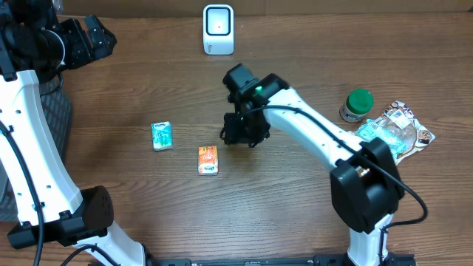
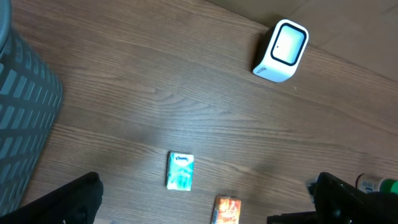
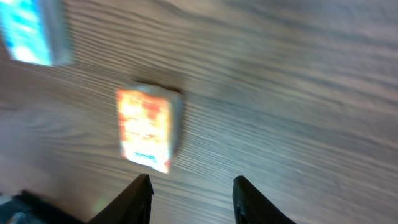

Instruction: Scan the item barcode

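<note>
The right gripper (image 1: 238,135) hangs low over the middle of the wooden table (image 1: 310,44), its jaws partly apart with only bare wood between them. The small orange packet (image 1: 208,159) lies flat just to its near left, untouched. A teal packet (image 1: 162,136) lies further left. The white barcode scanner (image 1: 218,29) stands at the far edge. The left gripper (image 1: 94,38) is up at the far left, spread wide and empty.

The left arm (image 1: 33,159) and right arm (image 1: 314,127) have white links, black joints and thin black cables; the right gripper (image 3: 194,202) is black.
</note>
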